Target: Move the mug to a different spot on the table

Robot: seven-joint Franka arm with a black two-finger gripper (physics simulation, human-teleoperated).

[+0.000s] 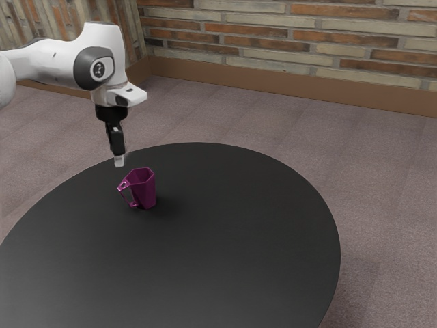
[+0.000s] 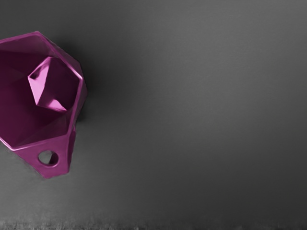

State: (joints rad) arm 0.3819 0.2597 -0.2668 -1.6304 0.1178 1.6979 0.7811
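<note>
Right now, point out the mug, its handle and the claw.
mug (image 1: 141,186), exterior view, on its side wall.
handle (image 2: 64,155), wrist view, beside its hole.
claw (image 1: 119,161), exterior view, at its pale tip.

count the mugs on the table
1. The purple mug stands upright on the black table, toward the exterior view's left side, a little below the hand. None seem hidden.

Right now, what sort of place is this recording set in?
Probably a plain indoor room, rendered in simulation: a brick wall behind, carpet on the floor, and a round black table bearing a purple mug.
</note>
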